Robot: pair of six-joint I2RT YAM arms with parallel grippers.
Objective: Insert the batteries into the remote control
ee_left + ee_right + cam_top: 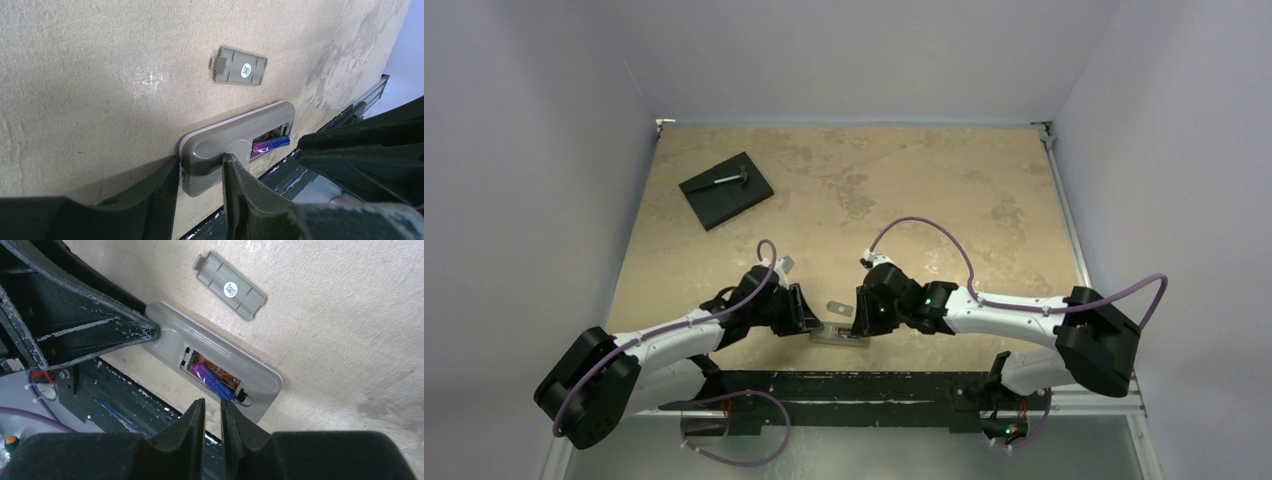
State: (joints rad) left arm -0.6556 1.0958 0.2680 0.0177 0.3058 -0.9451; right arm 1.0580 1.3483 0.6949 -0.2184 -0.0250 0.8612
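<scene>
The remote control point(220, 145) lies face down near the table's front edge, grey back up, recess open. It also shows in the right wrist view point(260, 382) and the top view point(842, 338). A bluish-purple battery point(212, 379) sits in the recess, its blue end a little raised point(272, 144). The gold-tinted battery point(222, 371) lies beside it, deeper in. My left gripper point(200, 167) is closed around the remote's near end. My right gripper point(212, 402) is slightly open and empty, its tips just short of the purple battery's end.
The grey battery cover point(240, 66) lies loose on the table just beyond the remote. A black square slab point(726, 188) with a small grey hammer-like tool point(729, 180) on it sits at the far left. The black front rail point(844, 385) runs right below the remote.
</scene>
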